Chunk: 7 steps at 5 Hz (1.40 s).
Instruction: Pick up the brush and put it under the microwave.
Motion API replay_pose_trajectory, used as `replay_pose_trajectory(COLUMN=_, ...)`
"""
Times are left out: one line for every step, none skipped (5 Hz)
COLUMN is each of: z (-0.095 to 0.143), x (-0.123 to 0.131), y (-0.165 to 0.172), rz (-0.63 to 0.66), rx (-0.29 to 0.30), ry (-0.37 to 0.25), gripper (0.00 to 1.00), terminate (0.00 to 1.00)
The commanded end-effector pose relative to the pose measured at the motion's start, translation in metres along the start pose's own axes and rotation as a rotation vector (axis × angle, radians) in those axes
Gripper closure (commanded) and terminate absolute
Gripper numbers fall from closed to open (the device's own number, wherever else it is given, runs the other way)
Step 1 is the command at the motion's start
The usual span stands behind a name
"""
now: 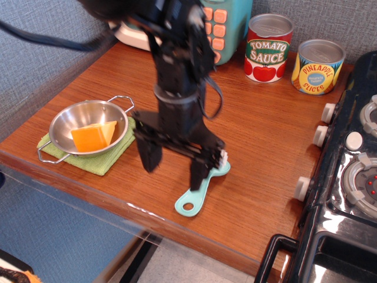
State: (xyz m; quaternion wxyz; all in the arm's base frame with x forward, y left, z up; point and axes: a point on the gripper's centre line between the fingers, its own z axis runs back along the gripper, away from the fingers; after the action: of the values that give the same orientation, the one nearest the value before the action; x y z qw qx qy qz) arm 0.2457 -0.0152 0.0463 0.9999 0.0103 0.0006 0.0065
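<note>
A wooden countertop [259,130] ran before a grey textured wall, with a black toy stove [347,177] at its right edge. The black robot arm [177,76] reached down from the upper left, its wrist nearly vertical over the front middle of the counter. Its gripper [175,165] pointed downward with the two fingers spread wide apart, holding nothing. The right-hand finger [199,171] stood in front of the teal brush [194,199], hiding part of its head; the handle with its hole lay toward the counter's front edge. Whether that finger touched the brush could not be told. The microwave [221,29] stood at the back, mostly hidden behind the arm. To the left, a steel bowl [65,121] holding an orange wedge [93,135] sat on a green cloth [88,160]. A tomato sauce can [268,48] and a pineapple slices can [318,66] stood at the back right.
</note>
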Motion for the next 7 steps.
replay_pose_trajectory(z=-0.026, x=0.022, y=-0.011, rz=0.195, rx=0.024, ry=0.000, gripper=0.00, terminate=0.00)
replay_pose_trajectory(z=-0.034, x=0.030, y=-0.012, rz=0.217, rx=0.028, ry=-0.028, gripper=0.00, terminate=0.00)
replay_pose_trajectory(z=-0.036, x=0.034, y=-0.011, rz=0.205, rx=0.022, ry=-0.068, gripper=0.00, terminate=0.00)
replay_pose_trajectory(z=-0.036, x=0.036, y=-0.011, rz=0.145, rx=0.020, ry=-0.106, gripper=0.00, terminate=0.00)
replay_pose_trajectory(z=-0.037, x=0.036, y=-0.011, rz=0.029, rx=0.041, ry=-0.170, gripper=1.00, terminate=0.00)
replay_pose_trajectory(z=-0.035, x=0.033, y=-0.010, rz=-0.001, rx=0.051, ry=-0.185, gripper=1.00, terminate=0.00)
replay_pose_trajectory(z=-0.025, x=0.034, y=-0.008, rz=-0.015, rx=0.026, ry=-0.200, gripper=1.00, terminate=0.00)
